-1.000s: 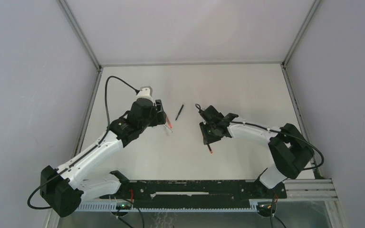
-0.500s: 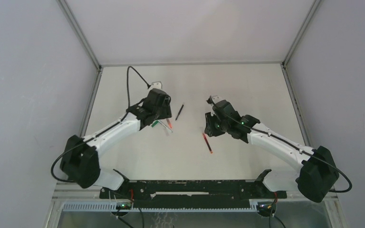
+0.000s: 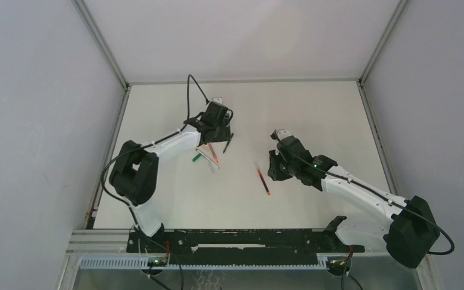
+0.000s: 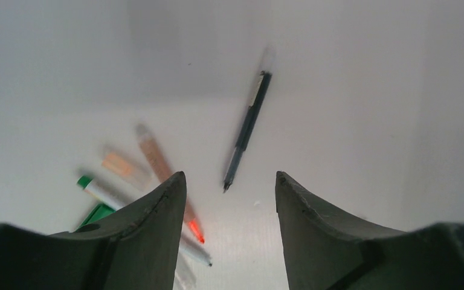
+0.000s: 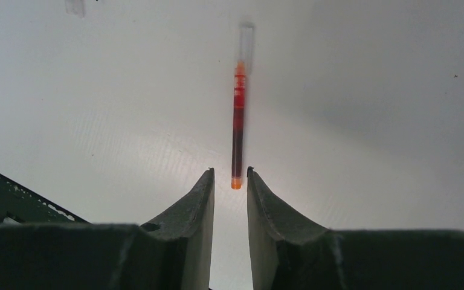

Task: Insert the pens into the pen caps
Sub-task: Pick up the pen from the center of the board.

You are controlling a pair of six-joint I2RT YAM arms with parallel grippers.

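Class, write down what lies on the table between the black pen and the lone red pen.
Nothing. In the top view the table between the black pen and the red pen is bare.

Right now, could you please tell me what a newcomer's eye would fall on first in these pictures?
A lone red pen lies on the white table straight ahead of the right gripper, whose jaws stand narrowly apart. Left of centre, a loose cluster of pens lies fanned out, with a black pen apart from it, beyond the open left gripper.
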